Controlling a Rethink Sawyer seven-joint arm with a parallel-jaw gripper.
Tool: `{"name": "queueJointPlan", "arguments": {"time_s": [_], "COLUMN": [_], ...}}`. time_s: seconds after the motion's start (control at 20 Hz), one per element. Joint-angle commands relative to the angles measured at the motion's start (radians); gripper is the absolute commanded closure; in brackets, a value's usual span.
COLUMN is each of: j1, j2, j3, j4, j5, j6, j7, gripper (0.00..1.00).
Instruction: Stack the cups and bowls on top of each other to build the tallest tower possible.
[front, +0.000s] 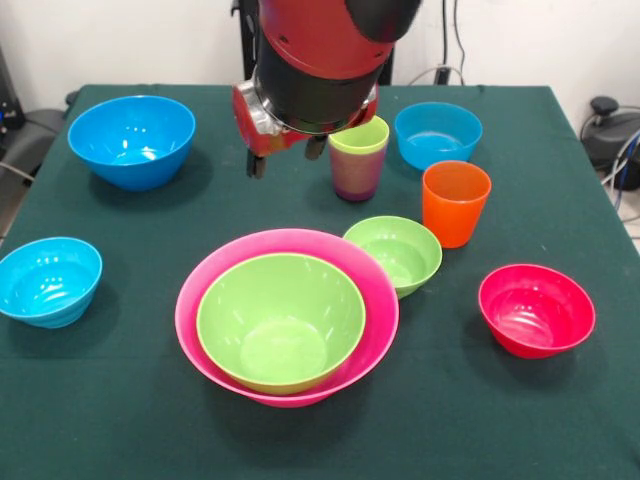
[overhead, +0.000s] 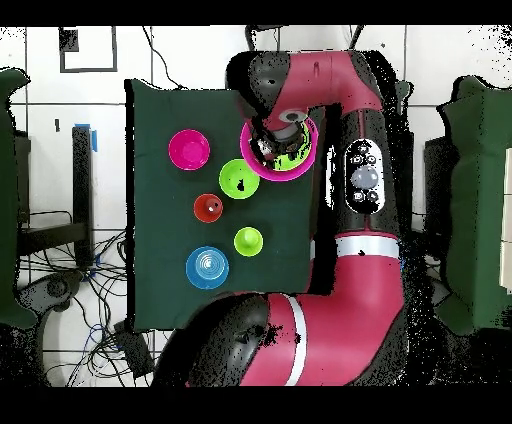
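Tower (front: 287, 318) of pink bowl and nested large green bowl (front: 280, 322) sits nearest; cups (front: 359, 158) at 1 o'clock, farther back; tool above the bowls, grip state unclear; descending blind could topple them

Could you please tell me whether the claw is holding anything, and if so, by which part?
Nothing is held: the claw hangs open and empty, high above the nested green and pink bowls.
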Motion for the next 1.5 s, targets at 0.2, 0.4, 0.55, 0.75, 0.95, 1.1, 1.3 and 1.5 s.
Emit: {"name": "queueJointPlan", "arguments": {"time_s": [0.2,0.4,0.55,0.75,0.95,1.1,1.3,1.5], "j1": [0.036,0.056,0.066,0.065,0.052,0.038,0.026,0.01], "j2": [0.022,0.033,0.041,0.05,0.063,0.065,0.064,0.025], "j3": [0.08,0.075,0.075,0.089,0.1,0.105,0.095,0.051], "j4": [-0.059,-0.142,-0.232,-0.339,-0.392,-0.405,-0.409,-0.342], "j5": [-0.089,-0.124,-0.161,-0.221,-0.264,-0.274,-0.272,-0.23], "j6": [0.123,0.199,0.276,0.354,0.4,0.407,0.404,0.36], "j7": [-0.412,-0.442,-0.477,-0.527,-0.549,-0.548,-0.531,-0.47], "gripper": [0.0,0.0,0.0,0.0,0.0,0.0,0.0,0.0]}}
